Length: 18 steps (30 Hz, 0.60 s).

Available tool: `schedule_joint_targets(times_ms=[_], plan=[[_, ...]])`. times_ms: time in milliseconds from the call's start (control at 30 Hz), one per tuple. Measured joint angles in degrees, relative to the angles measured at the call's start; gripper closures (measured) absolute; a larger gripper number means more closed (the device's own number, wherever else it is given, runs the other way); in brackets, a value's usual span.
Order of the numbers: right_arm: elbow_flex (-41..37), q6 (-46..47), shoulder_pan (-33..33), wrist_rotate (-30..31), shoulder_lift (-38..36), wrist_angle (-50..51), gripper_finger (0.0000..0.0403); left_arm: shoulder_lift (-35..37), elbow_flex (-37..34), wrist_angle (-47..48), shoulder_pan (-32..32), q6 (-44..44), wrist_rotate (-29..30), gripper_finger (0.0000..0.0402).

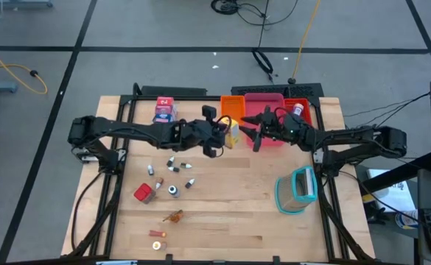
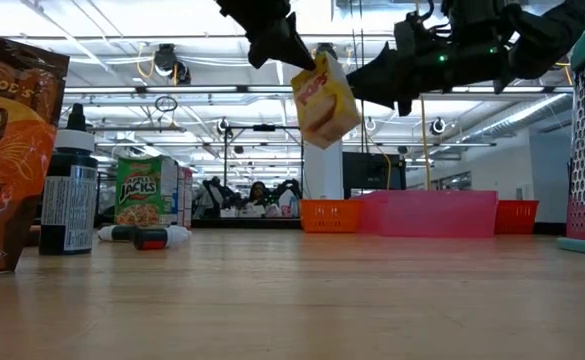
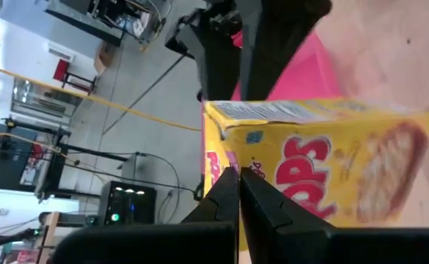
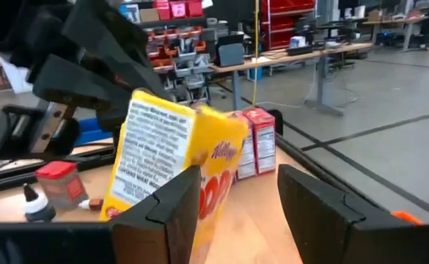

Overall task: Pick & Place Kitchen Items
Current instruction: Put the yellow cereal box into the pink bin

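Honestly, I fear the yellow printed cardboard carton [image 2: 324, 100], pinched by my left gripper [image 2: 294, 57] in the air left of the pink plastic tray [image 2: 434, 213], slips if my spread right gripper [image 4: 236, 194] bumps it.

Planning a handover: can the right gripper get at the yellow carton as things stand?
Probably yes. The left gripper holds the yellow carton up in the air by its top edge, leaving the body free, and the open right gripper already faces it with nothing between.
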State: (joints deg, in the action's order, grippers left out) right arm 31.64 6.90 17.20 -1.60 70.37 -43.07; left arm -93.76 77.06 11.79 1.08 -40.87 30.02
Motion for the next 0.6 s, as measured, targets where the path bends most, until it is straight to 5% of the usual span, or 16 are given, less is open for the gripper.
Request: schedule_joint_targets(times_ms=[600], plan=[[0.0,1.4,1.9,-0.8,-1.8,-0.7,0.0231,0.0,0.0,1.2,0.0,0.6,0.2,0.0401]])
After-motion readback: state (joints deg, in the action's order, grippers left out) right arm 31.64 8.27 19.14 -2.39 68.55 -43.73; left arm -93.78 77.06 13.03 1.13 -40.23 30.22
